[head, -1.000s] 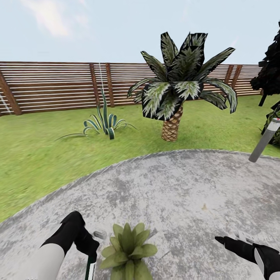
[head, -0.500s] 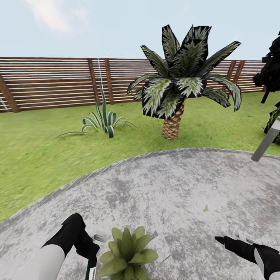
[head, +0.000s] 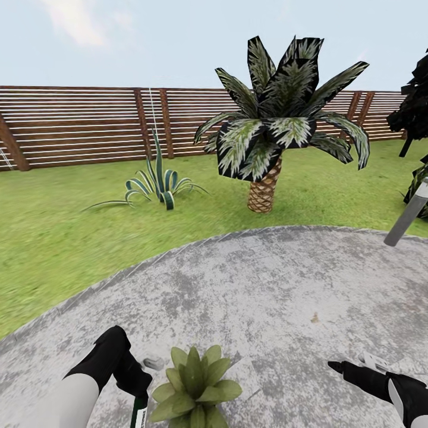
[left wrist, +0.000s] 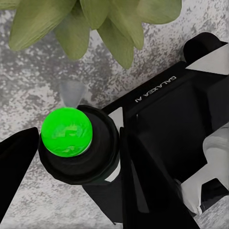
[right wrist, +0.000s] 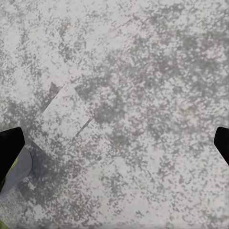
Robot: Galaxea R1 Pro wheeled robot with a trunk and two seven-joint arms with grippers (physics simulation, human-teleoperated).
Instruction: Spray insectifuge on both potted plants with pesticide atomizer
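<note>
My left gripper is shut on the pesticide atomizer, a dark green bottle with a whitish label, low at the left of the head view. Its grey nozzle points toward a potted plant, a low rosette of pointed green leaves on the stone patio. In the left wrist view the atomizer's bright green top sits between the black fingers, just short of the plant's leaves. My right gripper hangs open over bare stone, to the right of the plant.
A palm and a striped agave stand on the lawn beyond the patio, with a slatted wooden fence behind. A grey bollard lamp leans in at the right edge. A grey rounded object lies beside one right fingertip.
The whole head view has shifted slightly, so the camera moved. Both grippers and the atomizer keep their places relative to each other, while the plant now sits slightly lower in the view.
</note>
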